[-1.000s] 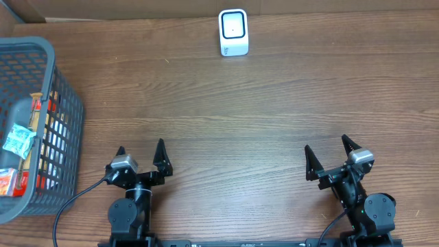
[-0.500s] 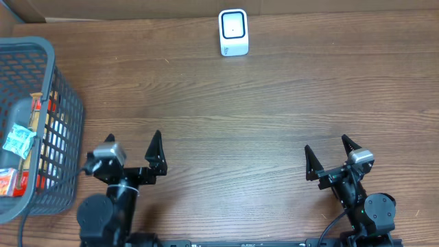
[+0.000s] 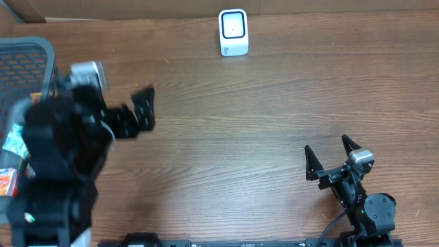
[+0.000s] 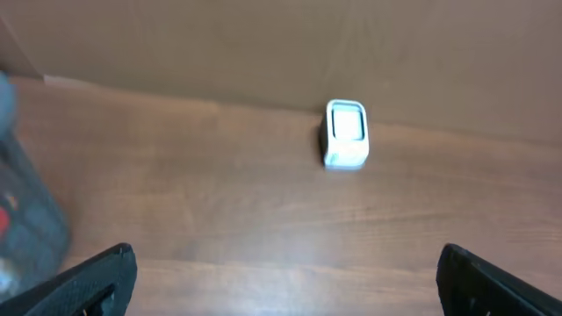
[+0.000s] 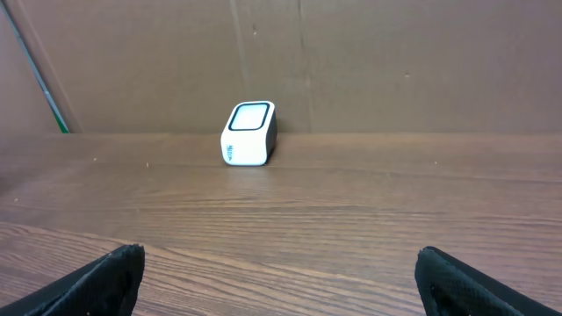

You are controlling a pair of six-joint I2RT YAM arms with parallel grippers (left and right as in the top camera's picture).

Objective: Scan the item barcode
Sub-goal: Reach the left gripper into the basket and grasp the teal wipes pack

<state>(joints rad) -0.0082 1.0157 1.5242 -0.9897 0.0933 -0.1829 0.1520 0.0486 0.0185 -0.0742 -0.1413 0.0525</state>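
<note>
**Scanner** (image 3: 233,31): a small white box with rounded corners and a dark-rimmed window on its face. It stands upright at the far edge of the bench (image 3: 274,103), in front of a brown cardboard wall (image 5: 395,61).

**Items:** a pale blue packet (image 3: 16,141) and a red packet (image 3: 5,181) lie in the grey mesh basket (image 3: 42,45), well to the scanner's left and nearer the robot. No barcode can be made out.

**Surface:** dark wood grain runs unbroken from the scanner to the right tool.

**Left tool** (image 4: 285,254): fingers spread wide, holding nothing, raised beside the basket. It is blurred in the overhead view.

**Right tool** (image 3: 326,144): fingers spread wide, holding nothing, low at the near edge, to the right of the scanner.
</note>
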